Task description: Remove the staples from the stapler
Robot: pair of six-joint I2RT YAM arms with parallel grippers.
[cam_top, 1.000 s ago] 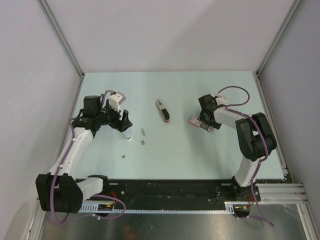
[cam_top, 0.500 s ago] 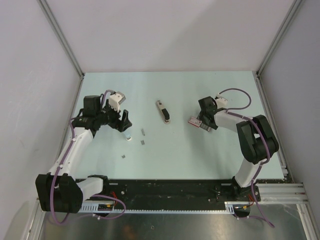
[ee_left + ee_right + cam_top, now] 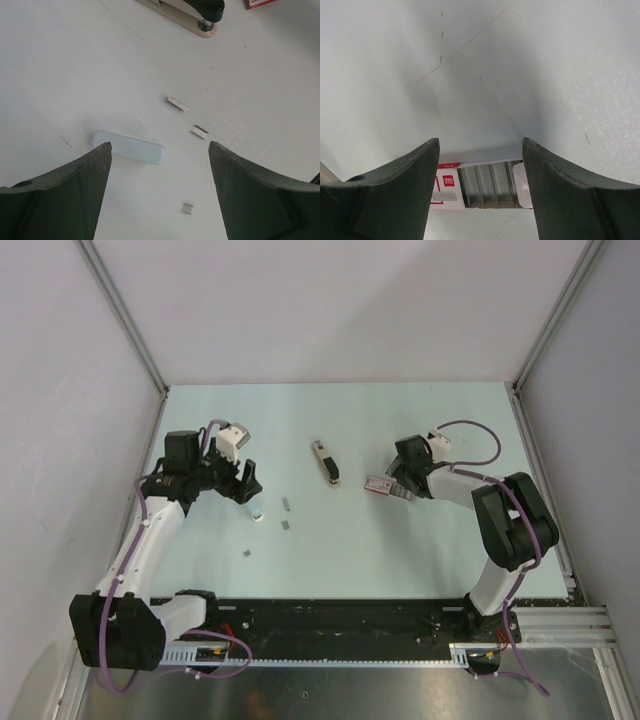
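Three staples (image 3: 177,104) loose toward the near edge; stapler (image 3: 326,462) mid-desk; left gripper (image 3: 159,146) gapes wide, empty; right gripper straddles the staple box; work looks unfinished.

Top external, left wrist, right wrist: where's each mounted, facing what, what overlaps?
Top external: above, behind the bases, looking down on the table; both arms show.
Left wrist: looks down past the left gripper at staples, stapler end.
Right wrist: looks down past the right gripper at the staple box.
Shared: stapler, in top and left wrist.

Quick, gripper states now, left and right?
Left gripper: open, holding nothing.
Right gripper: straddles the staple box; whether it grips the box cannot be told.
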